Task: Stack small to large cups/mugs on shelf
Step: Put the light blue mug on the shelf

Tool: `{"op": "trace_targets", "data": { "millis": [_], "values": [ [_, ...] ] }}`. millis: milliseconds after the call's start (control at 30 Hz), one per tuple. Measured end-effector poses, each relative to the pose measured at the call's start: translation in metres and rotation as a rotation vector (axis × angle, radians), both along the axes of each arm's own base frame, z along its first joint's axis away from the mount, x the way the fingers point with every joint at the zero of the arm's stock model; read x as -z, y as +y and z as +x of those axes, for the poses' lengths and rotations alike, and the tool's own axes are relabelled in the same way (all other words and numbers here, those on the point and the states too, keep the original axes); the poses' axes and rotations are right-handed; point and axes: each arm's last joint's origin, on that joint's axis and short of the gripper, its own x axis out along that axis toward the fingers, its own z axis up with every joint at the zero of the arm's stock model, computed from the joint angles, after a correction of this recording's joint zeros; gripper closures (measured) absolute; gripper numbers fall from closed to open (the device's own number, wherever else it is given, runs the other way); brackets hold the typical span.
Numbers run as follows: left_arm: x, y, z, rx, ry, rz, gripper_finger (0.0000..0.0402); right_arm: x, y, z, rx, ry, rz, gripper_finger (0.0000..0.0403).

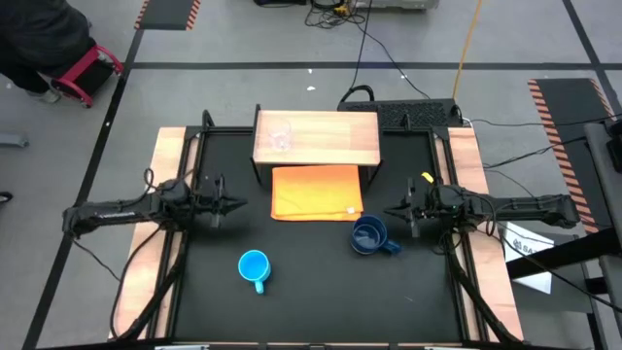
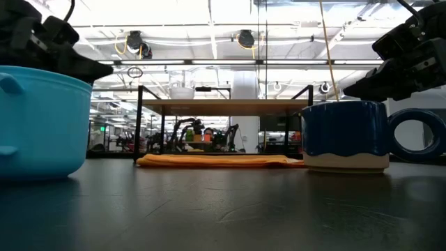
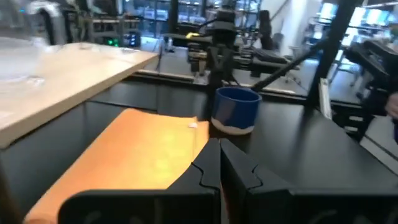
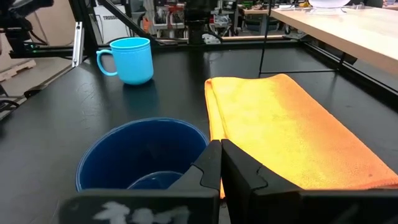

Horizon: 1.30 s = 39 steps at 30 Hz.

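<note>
Glass cup (image 1: 281, 137) on shelf (image 1: 330, 146) by tabletop (image 1: 311, 292) far edge. Dark-blue mug (image 1: 368, 235) just beside right end effector (image 1: 392, 211), clenched, empty. Light-blue mug (image 1: 254, 266) near front edge; left end effector (image 1: 236, 205) clenched, empty. Orange cloth (image 1: 317, 192) mid-tabletop.

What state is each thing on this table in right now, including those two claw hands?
Clear glass cup: upright on the shelf.
Shelf: holds only the glass cup.
Light-blue mug: upright on the table, empty.
Dark-blue mug: upright on the table, beside the cloth.
Orange cloth: folded flat in front of the shelf.
Left gripper: shut, holding nothing.
Right gripper: shut, holding nothing, above the dark-blue mug.
</note>
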Motion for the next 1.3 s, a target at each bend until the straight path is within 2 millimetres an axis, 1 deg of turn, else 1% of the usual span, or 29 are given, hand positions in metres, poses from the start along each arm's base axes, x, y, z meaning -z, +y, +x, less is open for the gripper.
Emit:
{"op": "trace_targets", "data": {
  "millis": [167, 300, 533, 767, 867, 1033, 1300],
  "values": [
    [0.000, -0.012, 0.001, 0.065, -0.001, 0.031, 0.0401, 0.000, 0.000, 0.000, 0.000, -0.001, 0.000, 0.0403],
    [0.002, -0.020, 0.002, 0.092, 0.020, 0.036, 0.0401, 0.000, 0.000, 0.000, 0.000, -0.001, 0.000, 0.0403],
    [0.004, -0.032, 0.002, 0.193, 0.047, 0.071, 0.0401, 0.000, 0.000, 0.000, 0.000, -0.002, 0.000, 0.0403],
    [0.001, -0.041, 0.001, 0.284, 0.007, 0.122, 0.0401, 0.000, 0.000, 0.000, 0.001, -0.002, 0.006, 0.0403],
    [0.001, -0.044, 0.000, 0.311, -0.002, 0.114, 0.0401, 0.000, 0.000, 0.000, 0.002, -0.002, 0.007, 0.0403],
    [0.002, -0.047, 0.000, 0.309, 0.023, 0.026, 0.0401, 0.000, 0.000, 0.000, 0.002, -0.002, 0.007, 0.0403],
    [-0.002, -0.055, 0.008, 0.351, -0.011, -0.012, 0.0401, 0.000, 0.000, 0.000, 0.002, -0.003, 0.007, 0.0403]
  ]
}}
